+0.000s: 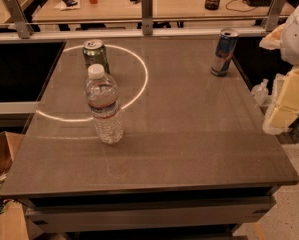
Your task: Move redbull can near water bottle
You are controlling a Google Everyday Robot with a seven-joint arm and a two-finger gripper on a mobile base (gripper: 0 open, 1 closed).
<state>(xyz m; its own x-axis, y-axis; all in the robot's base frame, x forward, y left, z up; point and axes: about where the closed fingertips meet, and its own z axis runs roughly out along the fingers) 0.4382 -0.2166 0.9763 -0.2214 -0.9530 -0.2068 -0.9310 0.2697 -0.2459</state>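
The redbull can (223, 52), slim, blue and silver, stands upright near the table's far right edge. The water bottle (104, 105), clear with a white cap and a red-and-white label band, stands upright left of the table's middle. The two are far apart, on opposite sides of the table. My gripper (285, 103) shows as pale, bulky shapes at the right edge of the view, beyond the table's right side and nearer to me than the redbull can. It touches neither object.
A wider green can (96, 55) stands just behind the water bottle. A bright ring of light lies on the grey tabletop (189, 134) around the green can. A metal rail (147, 19) runs along the far edge. A cardboard box (1, 154) sits at the left.
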